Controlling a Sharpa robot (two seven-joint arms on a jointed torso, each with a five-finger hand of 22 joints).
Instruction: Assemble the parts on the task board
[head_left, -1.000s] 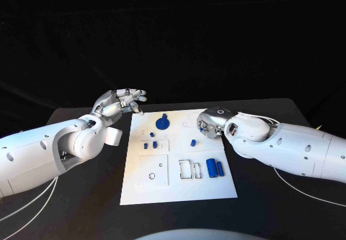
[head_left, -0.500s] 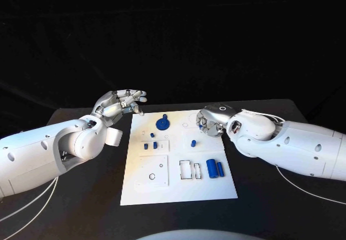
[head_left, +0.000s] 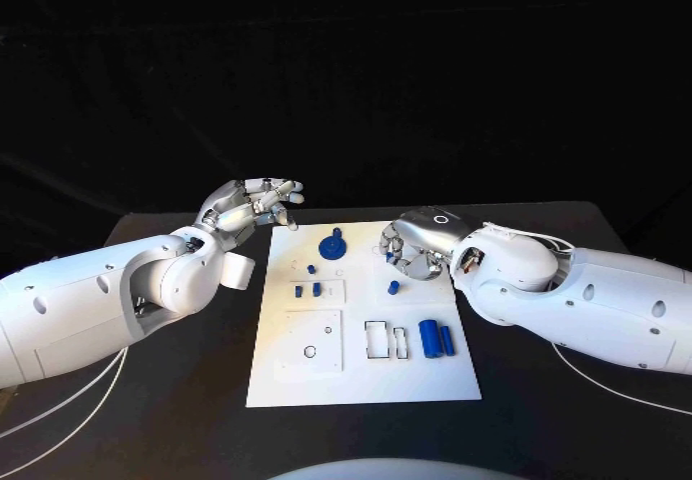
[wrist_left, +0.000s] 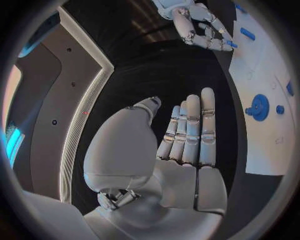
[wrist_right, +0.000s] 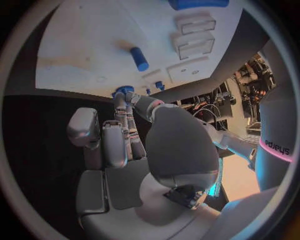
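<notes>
The white task board (head_left: 364, 350) lies mid-table. On it are a blue gear-shaped part (head_left: 333, 246), several small blue pegs (head_left: 307, 290), a lone peg (head_left: 392, 287) and two blue cylinders (head_left: 437, 338). My left hand (head_left: 255, 206) is raised off the board's far left corner, its fingers straight and side by side (wrist_left: 190, 130), its palm bare. My right hand (head_left: 413, 244) hovers over the board's far right part with its fingers (wrist_right: 119, 135) stretched toward the gear (wrist_right: 124, 90); they hold a small blue peg. The left wrist view shows the gear (wrist_left: 257, 107) and my right hand (wrist_left: 199, 29).
White raised blocks (head_left: 309, 339) and slotted frames (head_left: 384, 338) stand on the board. The black table (head_left: 173, 400) spreads round the board on every side. Thin white cables (head_left: 606, 385) trail over the table beside both arms.
My right hand has lifted slightly off the board and turned, staying over the far right part. The left hand has barely moved. All parts but the small blue peg in my right hand lie where they were.
</notes>
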